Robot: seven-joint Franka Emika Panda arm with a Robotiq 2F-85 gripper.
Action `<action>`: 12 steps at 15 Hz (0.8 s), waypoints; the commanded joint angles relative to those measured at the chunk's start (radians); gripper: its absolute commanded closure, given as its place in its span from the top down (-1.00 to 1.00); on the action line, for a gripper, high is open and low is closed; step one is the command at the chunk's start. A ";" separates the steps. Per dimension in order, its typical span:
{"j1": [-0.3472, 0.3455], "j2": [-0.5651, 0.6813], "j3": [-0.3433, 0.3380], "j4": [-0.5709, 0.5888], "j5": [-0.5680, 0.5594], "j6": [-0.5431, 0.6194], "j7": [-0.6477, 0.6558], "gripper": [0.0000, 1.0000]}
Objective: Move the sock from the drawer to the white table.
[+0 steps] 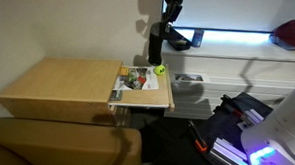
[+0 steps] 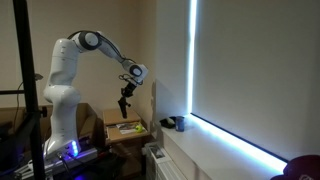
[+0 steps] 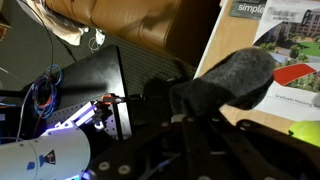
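Note:
My gripper (image 3: 186,112) is shut on a dark grey sock (image 3: 232,78), which fills the middle of the wrist view. In both exterior views the sock (image 1: 157,47) (image 2: 123,106) hangs down from the gripper (image 1: 162,30) (image 2: 126,90), held in the air above the open drawer of a wooden cabinet (image 1: 58,84) (image 2: 128,133). The white windowsill (image 1: 232,77) (image 2: 215,150) lies beside the cabinet, under a bright light strip. The drawer is pulled out from the cabinet.
A magazine (image 1: 137,81) (image 3: 290,35) lies in the cabinet's open drawer, with a yellow-green ball (image 1: 158,69) (image 3: 308,130) by it. A dark cup (image 2: 180,124) stands on the white windowsill. A brown couch (image 1: 50,147) and cables (image 3: 50,95) are below.

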 commanded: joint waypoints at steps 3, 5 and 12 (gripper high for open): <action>0.001 -0.015 -0.002 -0.031 0.007 0.071 0.029 -0.98; -0.052 0.077 -0.039 0.012 0.093 0.165 -0.025 -0.98; -0.236 0.150 -0.169 0.256 0.263 0.149 -0.021 -0.98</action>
